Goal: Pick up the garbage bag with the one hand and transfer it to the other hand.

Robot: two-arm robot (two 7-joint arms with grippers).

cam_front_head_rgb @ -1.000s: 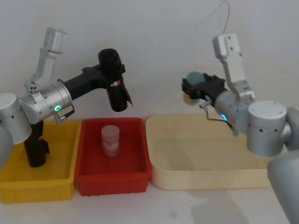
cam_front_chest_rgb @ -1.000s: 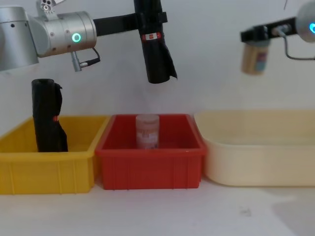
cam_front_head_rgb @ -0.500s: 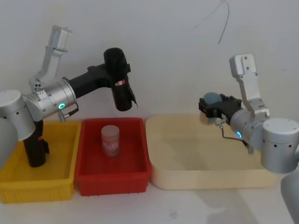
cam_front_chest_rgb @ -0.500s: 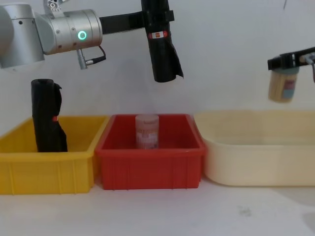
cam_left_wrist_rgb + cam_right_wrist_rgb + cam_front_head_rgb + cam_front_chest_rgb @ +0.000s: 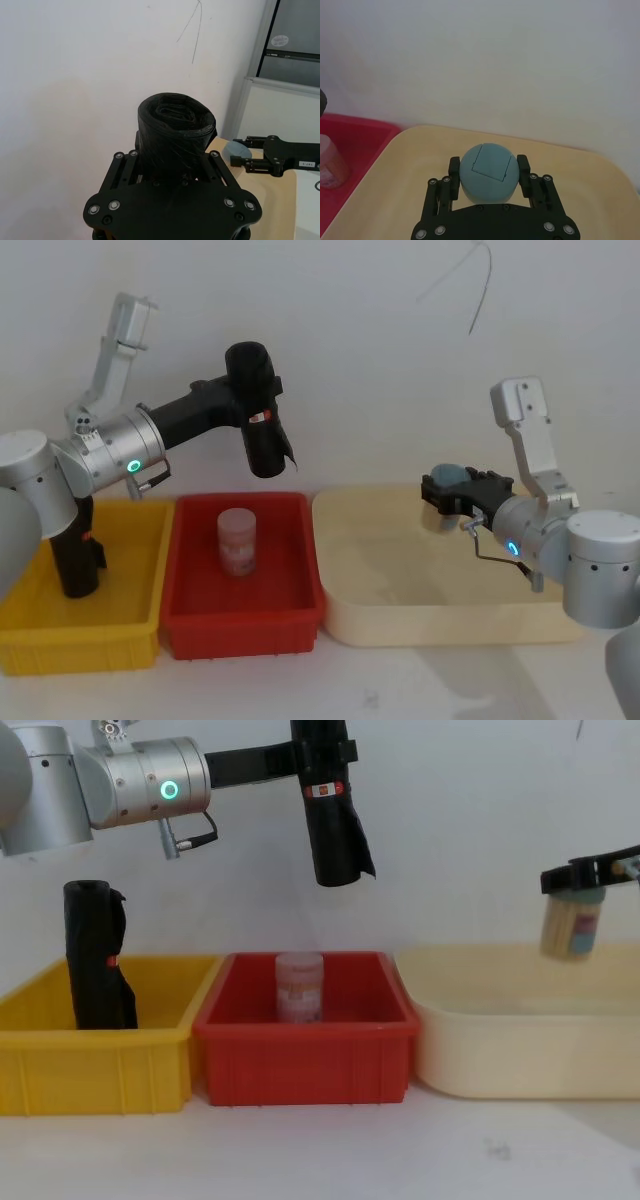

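Standing: jar (image 5: 237,540) — red bin (image 5: 311,570); black roll (image 5: 74,550) — yellow bin (image 5: 80,648)

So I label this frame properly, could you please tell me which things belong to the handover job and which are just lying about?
Job: garbage bag, held in the left gripper above the red bin; right gripper, shut on a blue-capped bottle.
Lying about: second black roll in the yellow bin; jar in the red bin; beige tray.

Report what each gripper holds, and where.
Left gripper: the garbage bag, near its top, above the label. Right gripper: a blue-capped bottle, by its cap.
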